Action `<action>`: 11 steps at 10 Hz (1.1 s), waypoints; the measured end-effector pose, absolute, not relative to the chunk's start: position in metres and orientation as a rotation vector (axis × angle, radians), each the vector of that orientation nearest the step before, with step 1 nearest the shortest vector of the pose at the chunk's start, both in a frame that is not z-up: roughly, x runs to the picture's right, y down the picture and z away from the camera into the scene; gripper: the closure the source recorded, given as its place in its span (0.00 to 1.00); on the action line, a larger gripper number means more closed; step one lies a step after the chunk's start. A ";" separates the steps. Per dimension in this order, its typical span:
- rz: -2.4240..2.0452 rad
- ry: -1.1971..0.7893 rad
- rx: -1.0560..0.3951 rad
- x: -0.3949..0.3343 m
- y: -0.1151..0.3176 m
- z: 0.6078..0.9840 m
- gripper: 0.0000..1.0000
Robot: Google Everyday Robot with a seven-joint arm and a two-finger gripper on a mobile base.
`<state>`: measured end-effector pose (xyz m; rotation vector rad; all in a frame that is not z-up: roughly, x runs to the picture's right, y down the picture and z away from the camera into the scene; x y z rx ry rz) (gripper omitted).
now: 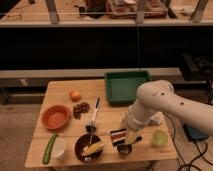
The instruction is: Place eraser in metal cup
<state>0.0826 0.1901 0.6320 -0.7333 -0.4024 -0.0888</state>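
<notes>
The eraser [118, 136], a dark block with a pale and reddish stripe, is held in my gripper [128, 138] near the table's front edge. It hangs just above and slightly left of the metal cup [124, 149], a small shiny cup standing on the wooden table [60, 92]. My white arm [152, 102] reaches down to it from the right. The gripper is shut on the eraser, and the arm hides part of the cup's right side.
A dark bowl with yellow food [89, 147] stands left of the metal cup, and a light green cup [159, 138] to its right. A green tray [127, 86] is at the back. Further left are a spoon [93, 117], grapes [81, 109], an orange [75, 95], an orange bowl [55, 116], a white cup [60, 147] and a cucumber [49, 148].
</notes>
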 end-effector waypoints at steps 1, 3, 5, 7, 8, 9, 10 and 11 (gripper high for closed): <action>-0.092 -0.406 -0.735 0.080 0.194 0.631 1.00; -0.083 -0.410 -0.741 0.077 0.206 0.635 1.00; -0.087 -0.406 -0.744 0.074 0.214 0.639 1.00; -0.115 -0.390 -0.738 0.069 0.224 0.643 1.00; -0.120 -0.387 -0.737 0.069 0.228 0.644 1.00; -0.124 -0.387 -0.739 0.069 0.235 0.648 1.00; -0.130 -0.388 -0.743 0.070 0.243 0.653 1.00; -0.130 -0.390 -0.744 0.069 0.246 0.656 1.00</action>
